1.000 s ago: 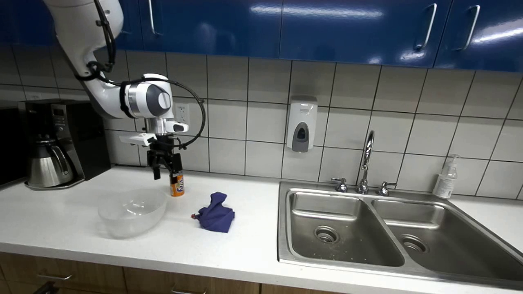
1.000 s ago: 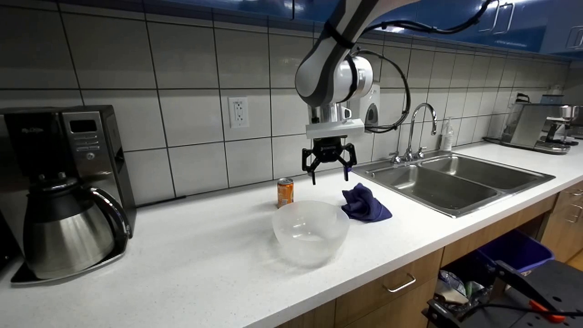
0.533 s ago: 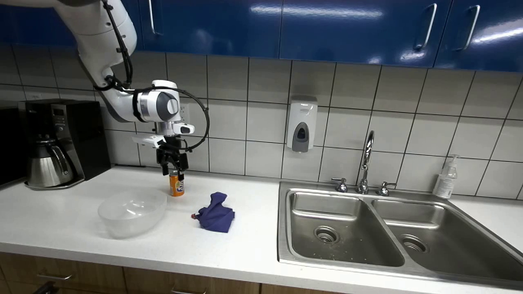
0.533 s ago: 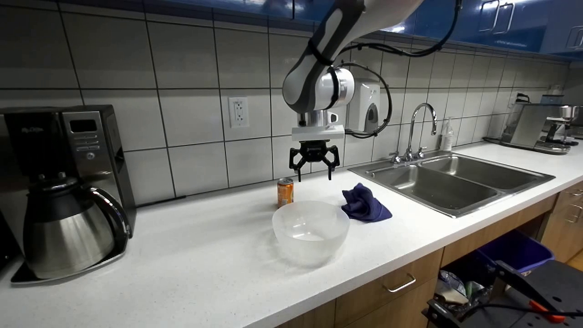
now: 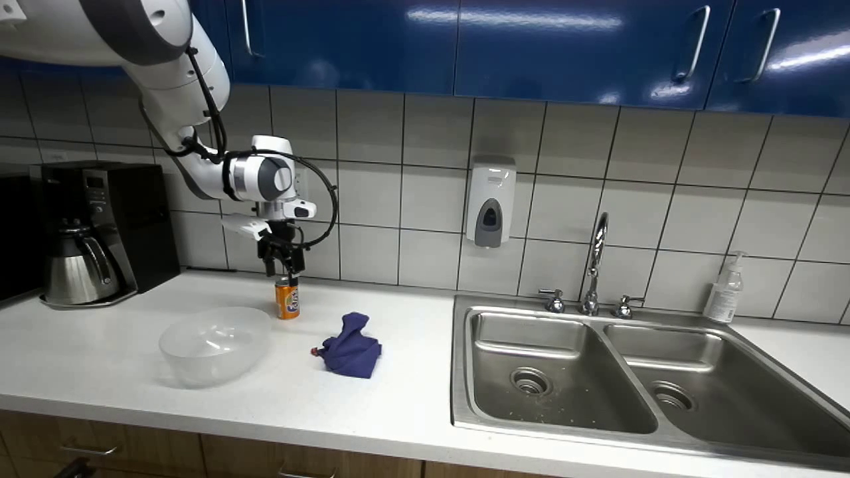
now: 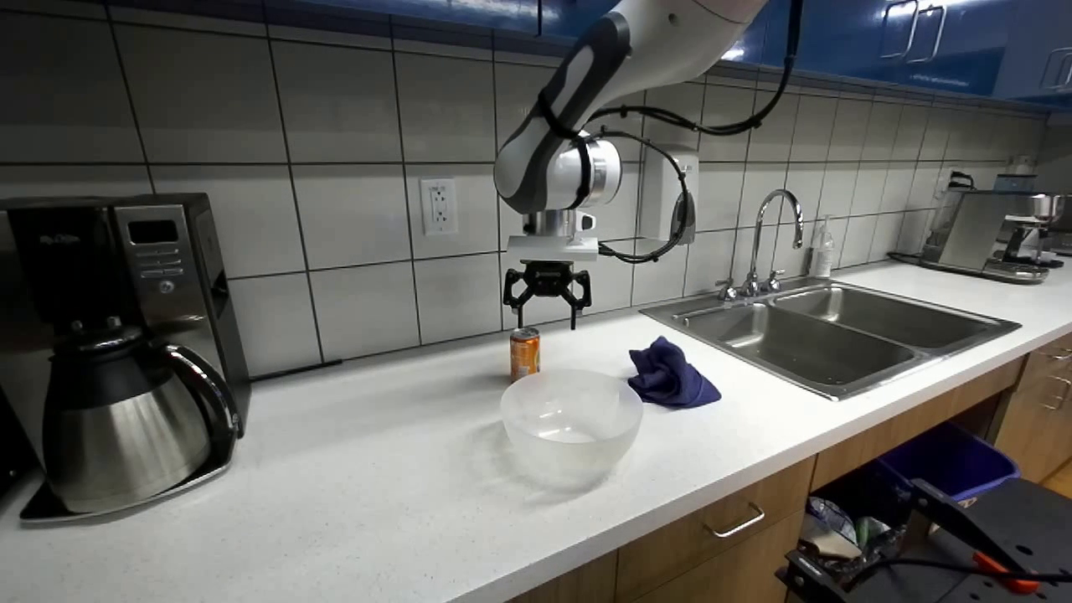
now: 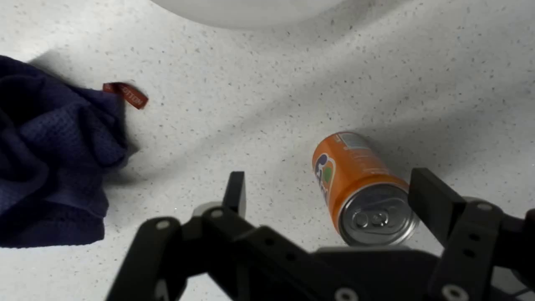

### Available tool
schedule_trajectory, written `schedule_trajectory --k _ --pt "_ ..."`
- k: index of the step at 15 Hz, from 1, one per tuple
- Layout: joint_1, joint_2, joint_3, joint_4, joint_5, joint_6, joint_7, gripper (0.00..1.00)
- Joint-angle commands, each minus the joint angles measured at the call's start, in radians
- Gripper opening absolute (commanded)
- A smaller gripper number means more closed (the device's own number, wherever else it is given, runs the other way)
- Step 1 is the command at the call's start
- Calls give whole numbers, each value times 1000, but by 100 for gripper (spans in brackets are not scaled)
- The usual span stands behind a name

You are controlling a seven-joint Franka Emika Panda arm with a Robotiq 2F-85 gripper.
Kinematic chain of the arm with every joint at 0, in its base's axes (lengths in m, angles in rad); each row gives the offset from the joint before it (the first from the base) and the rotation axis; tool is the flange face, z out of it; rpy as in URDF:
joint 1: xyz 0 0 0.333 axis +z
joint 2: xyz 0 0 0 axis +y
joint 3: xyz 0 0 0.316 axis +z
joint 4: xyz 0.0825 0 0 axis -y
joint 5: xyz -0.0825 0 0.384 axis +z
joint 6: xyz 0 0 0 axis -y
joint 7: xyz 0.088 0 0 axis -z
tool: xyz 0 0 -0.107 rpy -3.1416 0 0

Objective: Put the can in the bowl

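An orange soda can stands upright on the counter near the tiled wall in both exterior views. A frosted clear bowl stands beside it, nearer the counter's front edge; it also shows in an exterior view. In the wrist view the bowl's edge is at the top. My gripper is open and empty, pointing down just above the can's height. In the wrist view the can appears between the fingers, closer to the right-hand finger, which overlaps the lid's edge.
A crumpled dark blue cloth lies beside the can and bowl, also at left in the wrist view. A double sink is set in the counter beyond it. A coffee maker stands at the other end. The tiled wall is behind.
My gripper has moved sideways in an exterior view, away from the sink side and over towards the can. It stays open. The can, bowl and cloth have not moved.
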Motion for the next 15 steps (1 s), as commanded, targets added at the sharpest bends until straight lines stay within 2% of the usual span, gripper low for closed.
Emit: schedule_trajectory --k 1,15 --pt "25 65 -18 115 22 -22 12 100" --pt "33 207 -35 295 39 -62 23 100"
